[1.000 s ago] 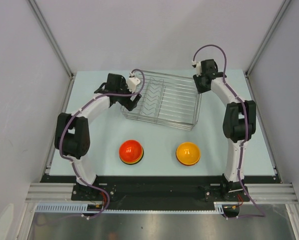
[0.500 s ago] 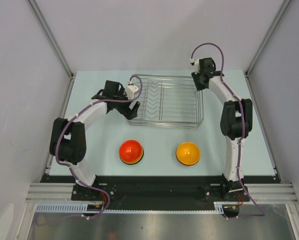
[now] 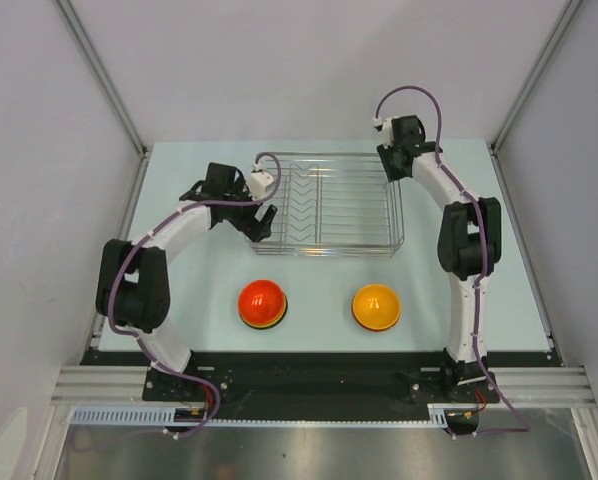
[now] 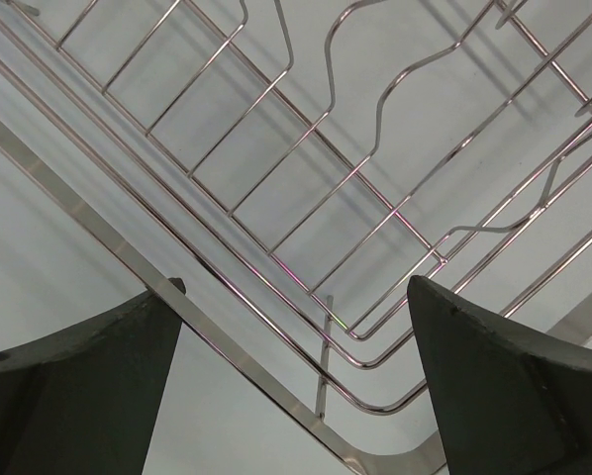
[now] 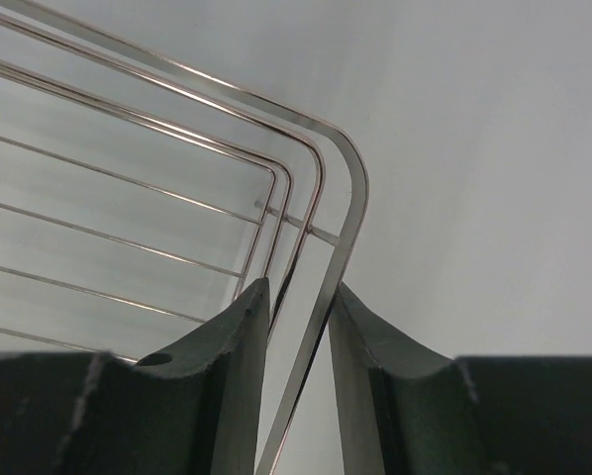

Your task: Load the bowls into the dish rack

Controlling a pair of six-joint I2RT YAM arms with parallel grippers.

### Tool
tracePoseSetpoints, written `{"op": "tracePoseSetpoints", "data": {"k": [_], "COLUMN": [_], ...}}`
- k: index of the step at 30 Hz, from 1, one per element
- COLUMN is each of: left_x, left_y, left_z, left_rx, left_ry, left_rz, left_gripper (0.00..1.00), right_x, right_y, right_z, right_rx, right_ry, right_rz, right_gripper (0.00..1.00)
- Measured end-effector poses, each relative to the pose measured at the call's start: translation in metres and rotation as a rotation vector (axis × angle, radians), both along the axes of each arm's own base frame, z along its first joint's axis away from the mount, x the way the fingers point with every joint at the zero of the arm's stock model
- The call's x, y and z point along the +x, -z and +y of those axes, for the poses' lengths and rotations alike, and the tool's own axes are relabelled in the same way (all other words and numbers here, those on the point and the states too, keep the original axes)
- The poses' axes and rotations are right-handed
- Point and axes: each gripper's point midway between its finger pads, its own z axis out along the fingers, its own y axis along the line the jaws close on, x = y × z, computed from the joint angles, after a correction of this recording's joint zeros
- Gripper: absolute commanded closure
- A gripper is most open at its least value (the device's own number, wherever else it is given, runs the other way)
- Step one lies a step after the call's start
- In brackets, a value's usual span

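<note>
The silver wire dish rack [image 3: 324, 251] stands square at the back middle of the table. A red bowl [image 3: 262, 300] lies upside down on other stacked bowls at the front left. An orange bowl [image 3: 376, 305] lies upside down at the front right. My left gripper [image 3: 264, 222] is open at the rack's near left corner; in the left wrist view [image 4: 296, 327] the rack's rim [image 4: 237, 346] runs between its wide-apart fingers [image 4: 78, 386]. My right gripper [image 3: 394, 172] is shut on the rack's far right corner rim [image 5: 358, 193], which shows between its fingers [image 5: 227, 376] in the right wrist view [image 5: 298, 292].
Grey walls with metal posts close in the table on three sides. The table's left edge [image 3: 129, 215] and right edge [image 3: 524, 230] run close to both arms. The two bowls sit between the rack and the arm bases.
The rack has turned from askew to square with the table. Both arms moved with it, the left gripper staying at its left corner.
</note>
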Motion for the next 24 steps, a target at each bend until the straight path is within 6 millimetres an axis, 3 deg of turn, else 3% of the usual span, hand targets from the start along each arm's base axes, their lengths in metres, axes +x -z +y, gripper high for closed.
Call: {"op": "tracePoseSetpoints", "data": {"k": [7, 11, 16, 21, 24], "left_x": [0.000, 0.001, 0.014, -0.006, -0.033], "left_y": [-0.009, -0.034, -0.081, -0.106, -0.106], "left_z": [0.007, 0.004, -0.004, -0.003, 0.004], "left_rx": [-0.017, -0.050, -0.106, -0.108, -0.071], "left_ry": [-0.023, -0.035, -0.031, 0.025, 0.087], "left_rz": [-0.002, -0.044, -0.134, -0.164, -0.176], "left_gripper": [0.00, 0.00, 0.00, 0.00, 0.00], "right_x": [-0.004, -0.009, -0.017, -0.033, -0.051], "right_y": [0.001, 0.002, -0.007, -0.054, -0.102], "right_z": [0.015, 0.019, 0.020, 0.016, 0.014], "right_rx": [0.007, 0.002, -0.001, 0.014, 0.040], "right_ry": [-0.036, -0.056, -0.061, -0.062, -0.073], "right_rz": [0.008, 0.028, 0.038, -0.024, -0.104], "right_gripper": [0.31, 0.24, 0.21, 0.20, 0.20]}}
